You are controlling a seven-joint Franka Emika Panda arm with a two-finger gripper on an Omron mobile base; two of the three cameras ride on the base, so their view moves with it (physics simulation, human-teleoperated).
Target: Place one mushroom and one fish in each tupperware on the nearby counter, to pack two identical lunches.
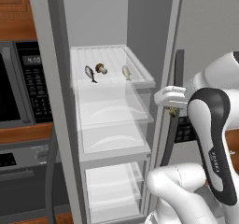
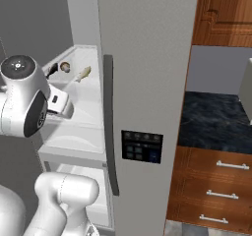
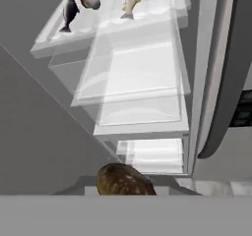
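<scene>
Item: olive-brown mushroom (image 3: 123, 180), which you held pinched in the closed gripper (image 1: 173, 110) beside the fridge shelf's (image 1: 140, 80) front edge, looked light, round and slippery, best gripped across its cap.

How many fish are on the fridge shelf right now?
2. The dark fish lies at the shelf's left beside a mushroom; the pale fish lies to the right.

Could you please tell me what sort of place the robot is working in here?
A home-style kitchen, rendered: an open fridge with fish and a mushroom on a shelf, a microwave beside it, and a black counter over wooden drawers.
</scene>
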